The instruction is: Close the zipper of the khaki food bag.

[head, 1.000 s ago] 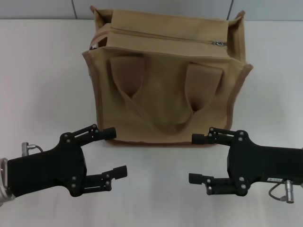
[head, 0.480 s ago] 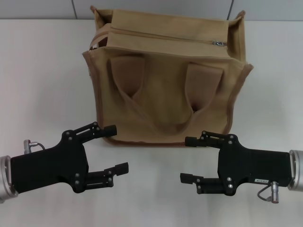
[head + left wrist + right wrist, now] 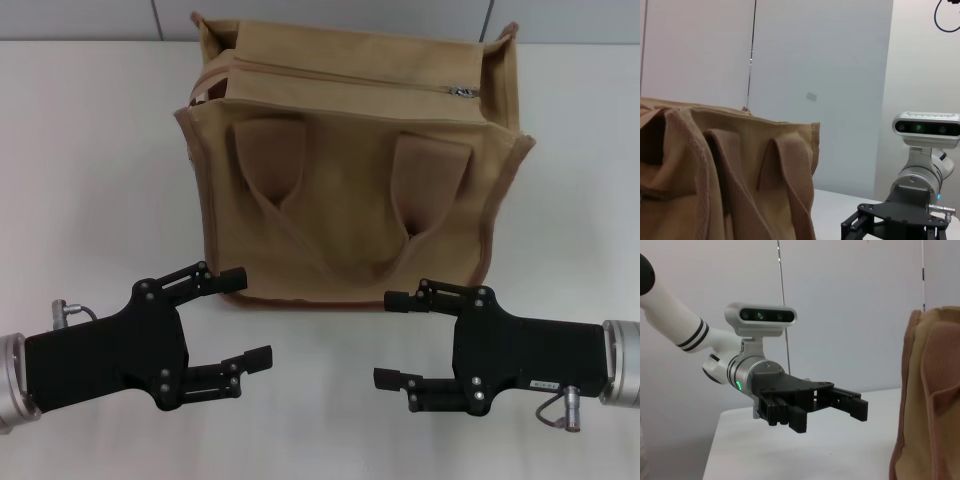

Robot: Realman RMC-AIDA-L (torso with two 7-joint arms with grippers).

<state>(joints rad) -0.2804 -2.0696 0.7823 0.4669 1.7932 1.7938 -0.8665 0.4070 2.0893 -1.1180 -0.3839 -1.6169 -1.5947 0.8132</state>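
Observation:
The khaki food bag (image 3: 350, 170) stands on the white table, a boxy tan tote with brown piping and two loop handles hanging down its front. Its zipper (image 3: 340, 78) runs along the top, with the small silver pull (image 3: 462, 93) near the right end. My left gripper (image 3: 245, 315) is open, in front of the bag's lower left corner. My right gripper (image 3: 390, 340) is open, in front of the bag's lower right part. Both are empty and apart from the bag. The bag's side also shows in the left wrist view (image 3: 715, 175) and in the right wrist view (image 3: 930, 400).
The white table (image 3: 90, 150) spreads to both sides of the bag. A grey wall (image 3: 330, 15) rises right behind it. The left gripper (image 3: 810, 407) shows in the right wrist view, and the right arm (image 3: 920, 200) shows in the left wrist view.
My right gripper has moved left and a little toward me. My left gripper has shifted slightly right. The bag has not moved.

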